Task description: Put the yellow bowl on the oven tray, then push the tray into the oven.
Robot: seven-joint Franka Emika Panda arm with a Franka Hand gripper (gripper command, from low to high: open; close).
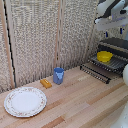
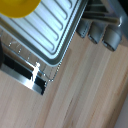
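Note:
The yellow dish (image 1: 104, 56) sits on the baking sheet (image 1: 114, 63), which juts out of the open oven (image 1: 119, 46) at the exterior view's right. The oven's door (image 1: 95, 72) hangs dropped down in front. My grabber (image 1: 108, 22) hangs well above the dish, apart from it and holding nothing I can see. Its fingers are too blurred to tell open from shut. In the wrist view only an edge of the yellow dish (image 2: 17, 6) shows on the ridged baking sheet (image 2: 52, 27), with the dropped door (image 2: 22, 72) beside it. No fingers show there.
A blue cup (image 1: 59, 75) stands mid-table with a small orange block (image 1: 46, 83) beside it. A large white patterned plate (image 1: 25, 101) lies at the exterior view's near left. A woven screen stands behind. Oven knobs (image 2: 100, 32) show in the wrist view.

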